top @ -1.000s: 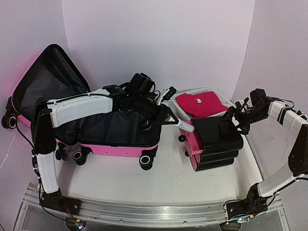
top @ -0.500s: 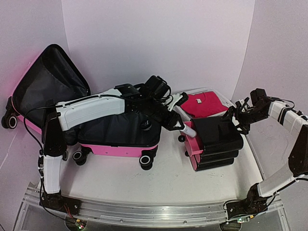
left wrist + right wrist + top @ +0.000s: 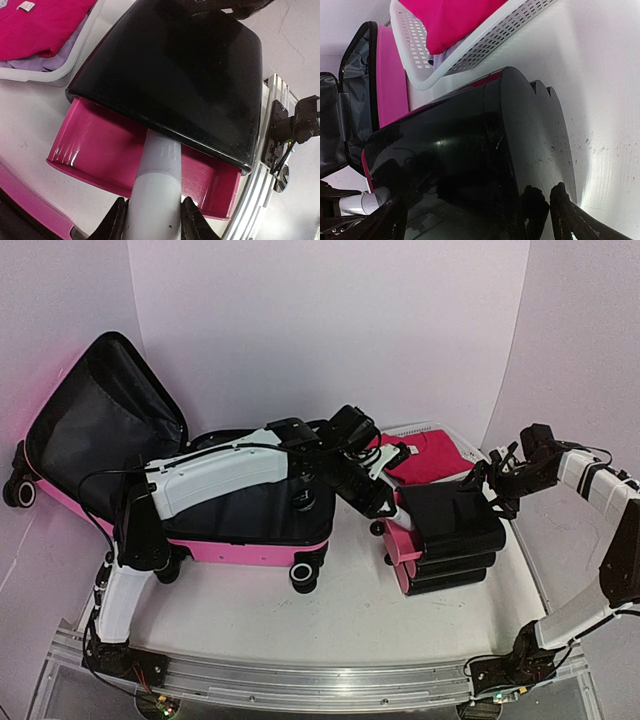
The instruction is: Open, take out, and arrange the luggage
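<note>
The pink luggage (image 3: pixel 250 548) lies open at the left, its black-lined lid (image 3: pixel 100 420) leaning up against the wall. My left gripper (image 3: pixel 383 506) has reached past it to a stack of black cases with pink ends (image 3: pixel 455 530). It is shut on a white cylindrical bottle (image 3: pixel 159 165). The bottle's tip pokes under the top case's glossy black lid (image 3: pixel 190 65), over its pink tray (image 3: pixel 105 150). My right gripper (image 3: pixel 493 483) stands wide open at the far end of that top case, its fingers (image 3: pixel 565 210) spread across the black shell (image 3: pixel 470 150).
A white mesh basket (image 3: pixel 462 447) holding a folded pink garment (image 3: pixel 425 455) stands behind the stack, against the back wall. The luggage's black wheels (image 3: pixel 303 575) rest on the white table. The table's metal front rail (image 3: pixel 300 680) runs along the near edge.
My left arm has edged a little to the right beside the stack, carrying the white bottle further into the top case's pink end. The right arm has not moved.
</note>
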Action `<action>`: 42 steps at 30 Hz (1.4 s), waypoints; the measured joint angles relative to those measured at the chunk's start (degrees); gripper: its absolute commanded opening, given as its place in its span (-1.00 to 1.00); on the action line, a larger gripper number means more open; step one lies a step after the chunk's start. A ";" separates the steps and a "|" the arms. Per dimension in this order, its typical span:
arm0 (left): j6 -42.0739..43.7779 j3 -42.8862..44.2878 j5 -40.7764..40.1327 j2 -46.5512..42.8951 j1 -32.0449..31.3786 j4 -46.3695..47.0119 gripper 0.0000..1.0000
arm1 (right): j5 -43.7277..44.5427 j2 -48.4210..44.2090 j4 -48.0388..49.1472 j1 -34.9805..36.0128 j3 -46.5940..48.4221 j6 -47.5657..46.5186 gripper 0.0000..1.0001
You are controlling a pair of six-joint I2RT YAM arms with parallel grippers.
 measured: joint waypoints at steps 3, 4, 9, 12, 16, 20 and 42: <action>-1.38 2.08 -0.98 0.96 -0.31 -1.40 -0.72 | 0.02 0.00 0.07 0.00 0.00 0.00 0.96; -1.77 2.23 -1.49 1.01 -0.44 -1.55 -0.69 | 0.00 0.00 0.09 0.00 0.00 0.00 0.96; -4.35 2.64 -3.82 1.11 -1.38 -2.08 -0.65 | 0.07 0.00 0.24 0.00 0.00 0.00 0.97; -4.90 4.11 -4.07 1.99 -1.53 -2.89 -0.49 | 0.22 0.00 0.28 -0.02 -0.02 -0.02 0.96; -5.53 4.81 -4.26 2.56 -1.55 -2.82 0.08 | 0.74 0.00 0.63 -0.24 -0.02 -0.02 0.96; -6.25 3.41 -5.16 2.56 -1.92 -1.09 0.59 | 0.57 0.00 0.68 -0.22 -0.02 0.00 0.97; -7.28 -4.79 -9.53 -2.47 -0.81 0.15 0.64 | 0.33 -0.02 0.68 -0.22 -0.02 0.07 0.97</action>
